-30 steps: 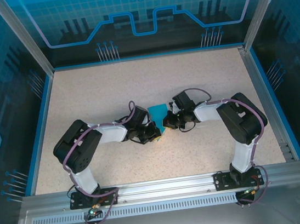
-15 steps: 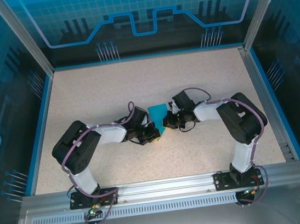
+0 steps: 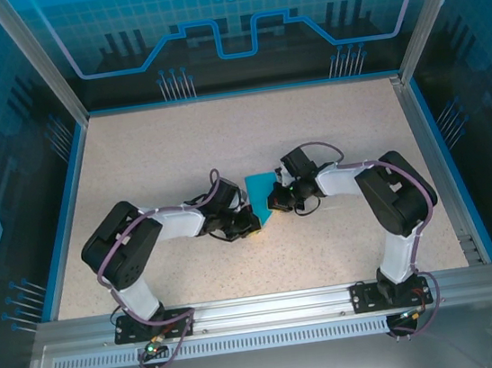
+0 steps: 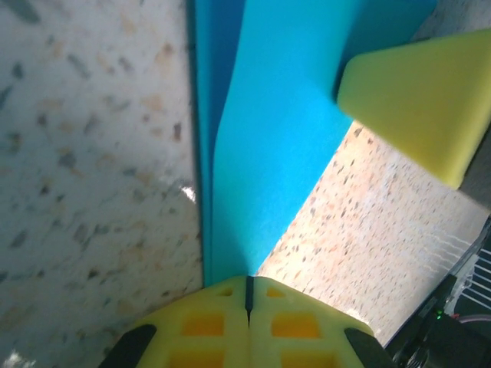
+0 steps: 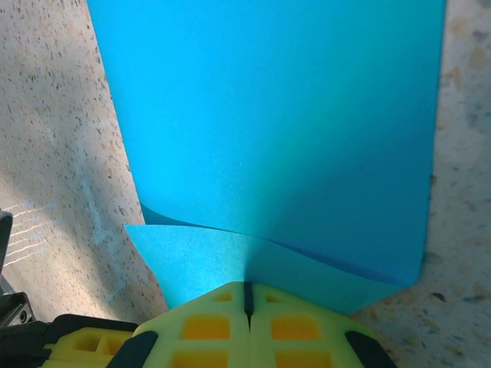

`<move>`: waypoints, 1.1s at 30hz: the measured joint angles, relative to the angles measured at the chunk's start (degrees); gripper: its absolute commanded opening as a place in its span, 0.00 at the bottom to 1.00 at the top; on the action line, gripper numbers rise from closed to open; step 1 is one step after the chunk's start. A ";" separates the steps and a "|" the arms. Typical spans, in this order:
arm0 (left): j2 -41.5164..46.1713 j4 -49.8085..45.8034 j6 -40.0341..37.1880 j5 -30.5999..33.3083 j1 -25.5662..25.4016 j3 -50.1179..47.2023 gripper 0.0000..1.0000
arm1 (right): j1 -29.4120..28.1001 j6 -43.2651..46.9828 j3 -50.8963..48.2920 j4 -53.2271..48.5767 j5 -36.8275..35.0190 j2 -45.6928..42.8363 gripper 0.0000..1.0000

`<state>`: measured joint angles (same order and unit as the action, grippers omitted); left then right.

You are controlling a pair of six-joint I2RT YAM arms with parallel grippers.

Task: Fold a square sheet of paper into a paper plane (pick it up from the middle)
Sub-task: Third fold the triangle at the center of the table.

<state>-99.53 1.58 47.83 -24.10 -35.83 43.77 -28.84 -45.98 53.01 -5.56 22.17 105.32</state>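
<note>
Both arms reach in toward the middle of the counter, and their pincers meet at the paper sheet.

Left pincer: its jaws are fully closed on the near end of the sheet. In the left wrist view the yellow tips meet with only a hairline seam between them. The blue paper runs straight out of that seam as a narrow strip, and a second layer shows along its left edge. The strip looks lifted a little off the speckled counter; I can't tell how much.

Right pincer: also clamped tight, with no gap between the tips. It grips the sheet at an edge where a flap curls over, so two layers overlap just ahead of the fingertips. From there the rest of the paper spreads broad and smooth away from the camera, with counter visible on both sides.

One yellow finger pad of the right pincer shows at the upper right of the left wrist view, pressed against the right edge of the sheet.

From above, the sheet sits about mid-counter, left to right. The visible blue patch lies just far of the two pincers and between the wrists. It is partly folded rather than a flat square. The pincer tips are close together, left slightly nearer than right.
</note>
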 measured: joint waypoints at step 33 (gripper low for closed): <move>-1.68 -3.45 0.11 3.34 -0.02 4.44 0.03 | 0.20 2.38 0.04 0.59 1.01 -0.35 0.04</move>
<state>-101.21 -1.87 47.94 -20.75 -35.86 48.21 -28.64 -43.59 53.06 -4.97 23.18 104.97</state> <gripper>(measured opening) 0.050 0.040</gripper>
